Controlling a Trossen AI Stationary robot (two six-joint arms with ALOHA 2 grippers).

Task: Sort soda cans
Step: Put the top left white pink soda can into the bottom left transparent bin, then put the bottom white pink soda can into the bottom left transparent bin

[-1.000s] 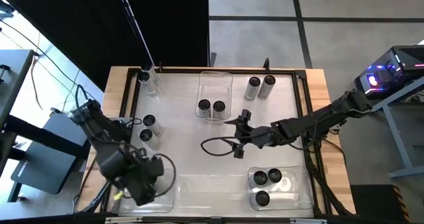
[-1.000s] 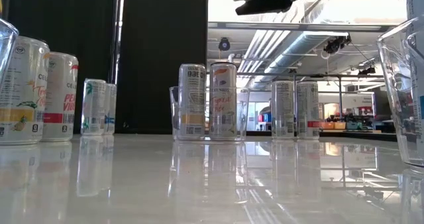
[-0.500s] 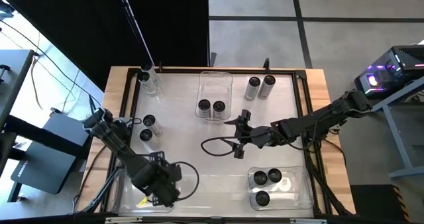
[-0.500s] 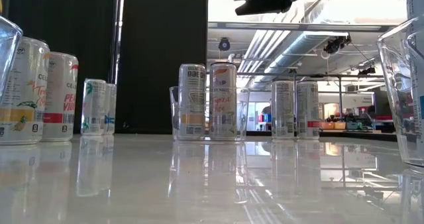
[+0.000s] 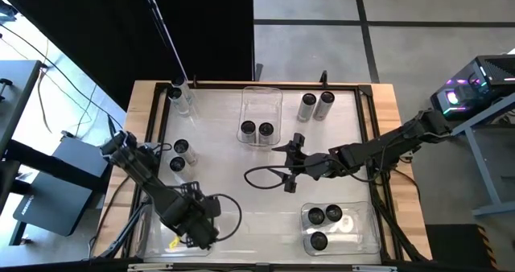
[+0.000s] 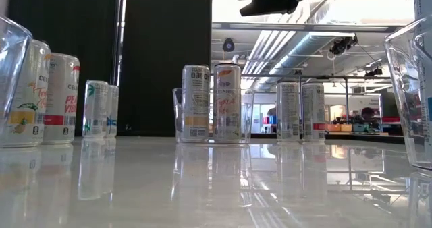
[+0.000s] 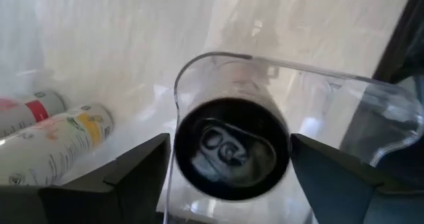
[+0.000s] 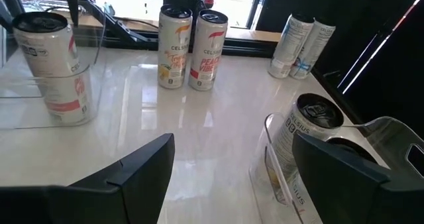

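The left pincer (image 5: 195, 224) hangs over the clear bin (image 5: 153, 238) at the near left corner of the tabletop (image 5: 233, 183). Its fingers (image 7: 136, 174) are spread, one on each side of an upright can (image 7: 232, 148) seen from above inside that bin (image 7: 371, 105); neither finger visibly touches it. In the right wrist view the same can (image 8: 50, 48) stands behind the bin wall.

The right pincer (image 5: 293, 161) hovers over the middle of the tabletop, spread and holding nothing, between the far bin (image 5: 261, 103) and the near right bin (image 5: 366, 232).

Cans lie in several groups. Two stand side by side in the far bin (image 5: 256, 130); in the low view they show as a pair (image 6: 211, 103) in the centre. Three stand in the near right bin (image 5: 323, 224). Two stand loose near the far right edge (image 5: 315, 106), seen in the low view to the right of the centre pair (image 6: 300, 111). Two stand at the far left corner (image 5: 182, 97). Two more stand close together by the left edge (image 5: 179, 155), just beyond the left arm; the right wrist view shows them as a yellow-marked and a red-marked can (image 8: 192, 48) touching or nearly so.
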